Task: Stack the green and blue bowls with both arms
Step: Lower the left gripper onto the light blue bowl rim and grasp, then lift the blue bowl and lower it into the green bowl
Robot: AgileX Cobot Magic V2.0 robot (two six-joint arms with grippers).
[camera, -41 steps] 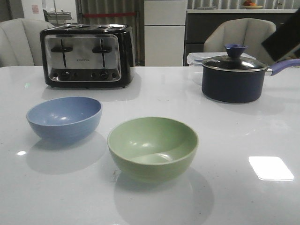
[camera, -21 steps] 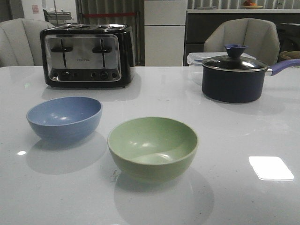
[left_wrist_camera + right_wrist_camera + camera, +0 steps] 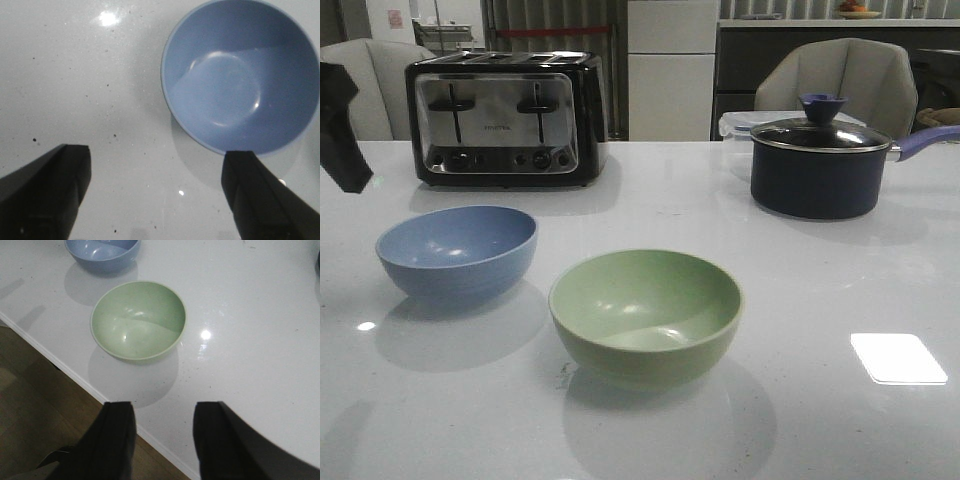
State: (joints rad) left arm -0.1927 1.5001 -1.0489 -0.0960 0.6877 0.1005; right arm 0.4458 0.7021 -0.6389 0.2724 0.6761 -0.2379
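The blue bowl (image 3: 457, 250) sits upright on the white counter (image 3: 820, 300), in front of the toaster (image 3: 507, 118). The green bowl (image 3: 646, 314) sits just beside it, on the side toward the dark saucepan (image 3: 820, 160), apart from it and nearer the counter's front edge. The left claw (image 3: 155, 195) hangs to the left of the blue bowl, released, its 2 fingers spread and empty. The right claw (image 3: 164, 440) is also released, holding nothing, over the counter's edge near the green bowl.

L gripper (image 3: 342, 130) cut by frame edge; blue bowl (image 3: 102, 252) cropped in R wrist view.
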